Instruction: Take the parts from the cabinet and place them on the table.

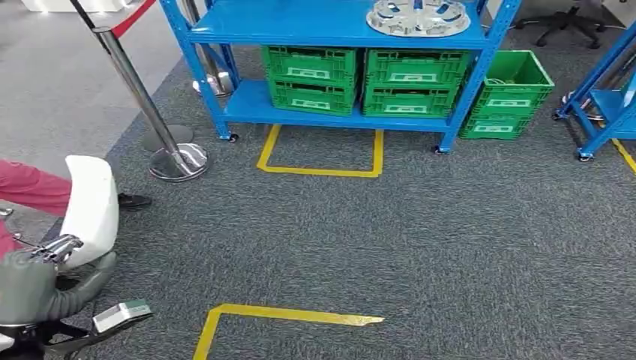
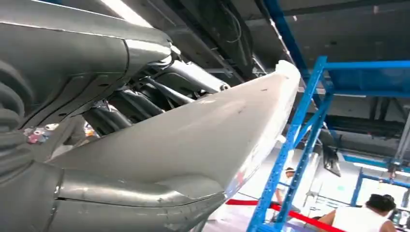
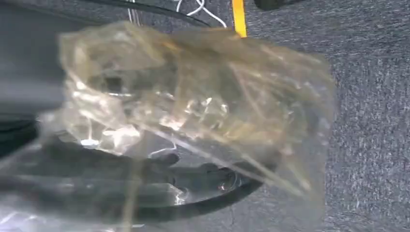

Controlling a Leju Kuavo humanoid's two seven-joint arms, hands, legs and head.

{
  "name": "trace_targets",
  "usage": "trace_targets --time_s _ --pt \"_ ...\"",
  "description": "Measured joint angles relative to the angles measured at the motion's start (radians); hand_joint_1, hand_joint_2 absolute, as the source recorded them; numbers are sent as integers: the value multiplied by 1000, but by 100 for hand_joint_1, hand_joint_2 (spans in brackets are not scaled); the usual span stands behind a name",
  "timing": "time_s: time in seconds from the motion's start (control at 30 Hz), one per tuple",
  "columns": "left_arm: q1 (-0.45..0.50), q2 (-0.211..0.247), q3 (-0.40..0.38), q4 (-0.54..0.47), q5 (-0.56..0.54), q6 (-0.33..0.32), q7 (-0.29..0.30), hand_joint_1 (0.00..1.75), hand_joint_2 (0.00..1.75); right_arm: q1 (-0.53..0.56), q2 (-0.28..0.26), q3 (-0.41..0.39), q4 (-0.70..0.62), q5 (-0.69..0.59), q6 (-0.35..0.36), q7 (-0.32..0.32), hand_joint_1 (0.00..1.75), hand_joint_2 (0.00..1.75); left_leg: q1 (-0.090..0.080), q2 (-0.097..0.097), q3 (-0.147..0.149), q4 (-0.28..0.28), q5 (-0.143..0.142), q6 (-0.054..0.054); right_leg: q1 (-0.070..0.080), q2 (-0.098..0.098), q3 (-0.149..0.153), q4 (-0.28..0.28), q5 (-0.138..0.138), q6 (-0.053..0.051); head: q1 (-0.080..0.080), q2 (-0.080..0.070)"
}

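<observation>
**A:** Where does your left hand (image 1: pixel 52 251) stand?

**B:** Low at the left of the head view, and you can see it gripping a white curved part (image 1: pixel 91 206). The left wrist view shows the same white part (image 2: pixel 193 140) running out from the hand, with dark fingers (image 2: pixel 140 104) lying along its upper side.

**A:** And your right hand?

**B:** The right wrist view is blurred. You see a crumpled clear plastic bag (image 3: pixel 193 106) close in front of the camera, above grey carpet, with a dark round shape under it. Whether the right hand holds the bag I cannot tell; the fingers are hidden.

**A:** Where is the cabinet?

**B:** The blue shelving rack (image 1: pixel 330 34) stands ahead across the grey carpet (image 1: pixel 420 247). A round silver metal part (image 1: pixel 418 16) lies on its upper shelf, toward the right. Green crates (image 1: pixel 364 81) sit side by side on the bottom shelf, and another green crate (image 1: pixel 506 105) stands on the floor just beside the rack's right leg.

**A:** Anything else near you?

**B:** A chrome stanchion post (image 1: pixel 150 112) with a red rope stands left of the rack, and yellow tape lines (image 1: pixel 319 169) mark the carpet.
</observation>
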Motion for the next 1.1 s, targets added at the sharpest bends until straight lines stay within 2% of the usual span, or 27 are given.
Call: trace_targets --time_s 0.17,0.57,0.6,0.63,0.7,0.73,0.77,0.8,0.83,0.87,0.9,0.93,0.97,1.0,1.07,1.1 --pt "0 -4 5 0 11 -11 0 175 175 -7 0 -16 14 10 4 -7 0 0 2 0 -2 0 0 -15 1 0 -2 1 0 -1 0 0" --pt "1 -4 8 0 35 -44 8 175 175 -17 0 -37 34 16 5 -11 0 0 -1 0 -9 5 -1 -15 -2 0 -5 2 1 -1 0 0" --pt "1 -4 10 0 35 -45 8 175 175 -18 0 -37 35 15 5 -11 0 0 -5 0 -13 16 -7 -5 -7 -2 -5 -2 4 6 1 0" --pt "2 -4 12 -1 32 -45 9 175 175 -20 0 -37 37 13 5 -10 0 0 -5 0 -16 17 -9 0 -7 -1 -5 -1 4 7 -2 0" --pt "3 -4 18 -2 21 -45 15 175 175 -20 0 -37 39 8 5 -9 0 0 -6 -1 -18 15 -9 7 -6 -3 -2 -2 7 11 -1 0" --pt "3 -4 20 -2 19 -45 19 175 175 -20 0 -37 41 5 5 -8 0 0 -5 -1 -18 3 -16 15 -6 -3 5 18 20 17 -1 0" --pt "5 -4 21 -2 16 -45 23 175 175 -20 0 -37 41 5 5 -6 0 0 0 -7 -10 -2 -19 22 -6 -4 6 22 20 20 0 0" --pt "8 -5 22 -5 10 -45 26 175 175 -19 0 -37 42 0 5 -4 0 0 4 -5 0 -10 -18 24 -6 -1 -11 40 3 21 1 0" --pt "8 -5 23 -8 9 -44 27 175 175 -20 0 -37 42 -3 5 -3 0 0 5 -6 3 -10 -19 27 -7 3 -34 82 -25 25 8 0" --pt "9 -6 23 -8 7 -44 28 175 175 -20 0 -37 42 -7 5 -2 0 0 5 -6 3 -9 -20 28 -9 4 -76 156 -64 27 12 0" --pt "11 -7 23 -8 5 -43 29 175 175 -20 0 -36 43 -10 5 0 0 0 5 -6 4 -9 -22 28 -11 4 -127 243 -102 31 9 0" --pt "14 -8 23 -8 0 -43 29 175 175 -19 0 -37 44 -11 5 1 0 0 5 -7 5 -7 -25 25 -12 4 -173 315 -124 36 11 0" --pt "16 -9 23 -8 0 -43 29 175 175 -18 0 -37 44 -11 5 2 0 0 6 -7 10 -7 -29 21 -15 4 -197 340 -121 39 10 0" --pt "18 -10 23 -8 0 -43 29 175 175 -15 0 -37 44 -11 5 3 0 0 9 -7 19 -7 -34 15 -17 4 -196 318 -90 43 10 0" --pt "19 -11 23 -8 0 -43 29 175 175 -12 0 -37 45 -12 5 3 0 0 17 -8 43 -5 -49 1 -23 4 -143 179 1 49 10 0" --pt "19 -12 23 -8 0 -43 29 175 175 -10 0 -37 45 -12 5 3 0 0 22 -8 59 -2 -64 -10 -31 3 -100 71 59 57 11 0"
